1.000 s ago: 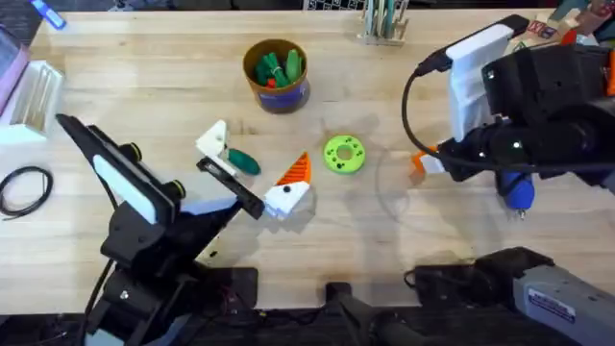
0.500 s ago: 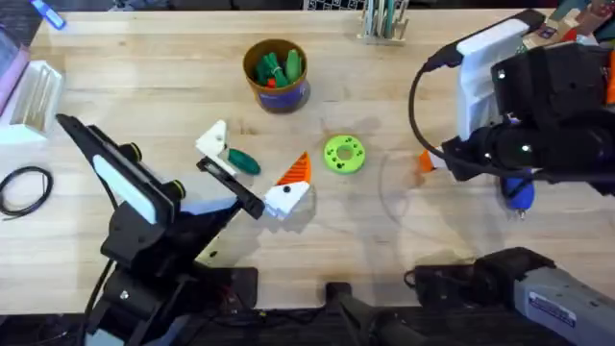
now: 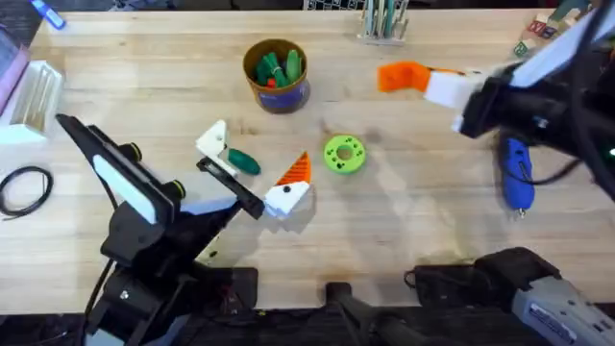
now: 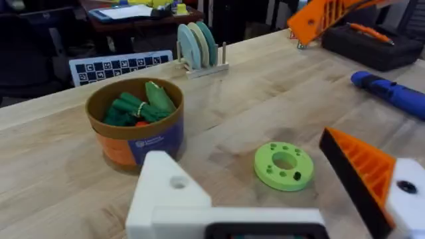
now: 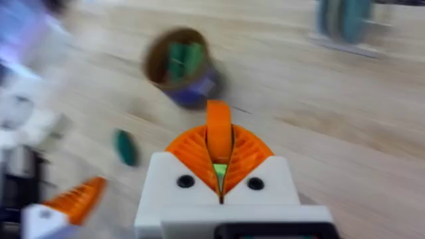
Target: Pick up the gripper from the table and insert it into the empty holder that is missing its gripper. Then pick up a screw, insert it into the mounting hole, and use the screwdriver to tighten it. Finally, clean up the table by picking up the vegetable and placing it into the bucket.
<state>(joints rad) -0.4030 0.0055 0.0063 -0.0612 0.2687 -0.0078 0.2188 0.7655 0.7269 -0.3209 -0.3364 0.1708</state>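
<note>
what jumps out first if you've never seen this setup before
The right gripper, orange and white, swings out over the far side of the table toward the bucket, which is packed with green toy vegetables. Nearer the middle sit a bright green holed disc and one loose vegetable by the left gripper, with the blue screwdriver lying at right.

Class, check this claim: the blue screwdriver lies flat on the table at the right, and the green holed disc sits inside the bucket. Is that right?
Not quite. The screwdriver does lie on the table at the right, but the green holed disc rests on the bare wood, apart from the bucket, which holds green toy vegetables. The overhead view shows this.
</note>
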